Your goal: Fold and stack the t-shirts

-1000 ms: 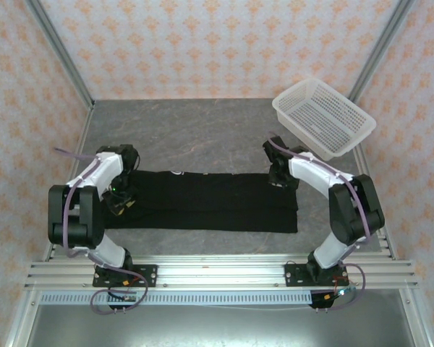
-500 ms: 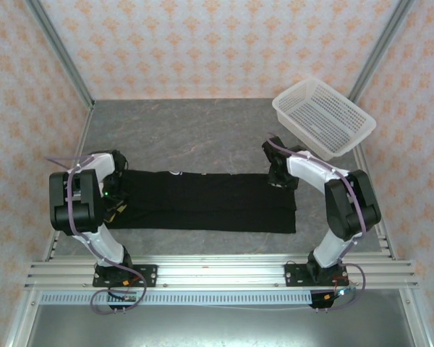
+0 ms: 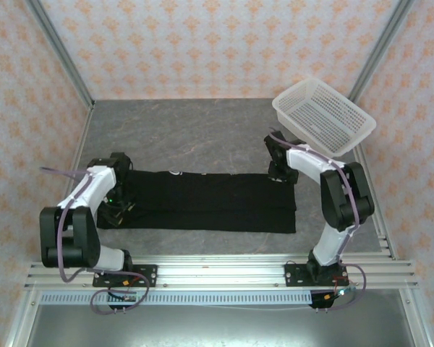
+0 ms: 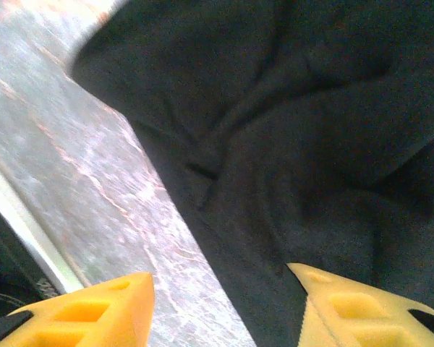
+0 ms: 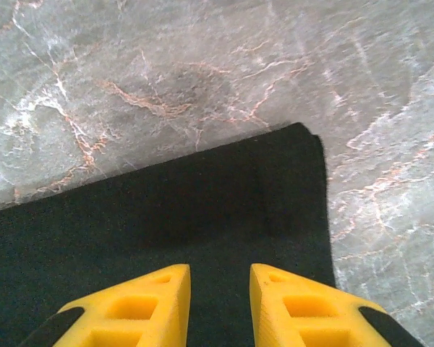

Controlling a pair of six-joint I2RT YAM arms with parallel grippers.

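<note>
I see the t-shirt (image 3: 202, 199) is soft black cloth, not shiny. The bench (image 3: 188, 130) looks like smooth grey stone. The far right basket (image 3: 325, 117) is white plastic mesh. My jaws look like yellow plastic.

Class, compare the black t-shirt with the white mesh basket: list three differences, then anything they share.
Colour: the t-shirt is black, the mesh basket white. Form: the t-shirt lies flat as a long folded band; the basket is a raised, open-topped tray with perforated walls. Place: the t-shirt lies across the near half of the table; the basket sits at its far right corner. Shared: both look roughly rectangular from above.
</note>
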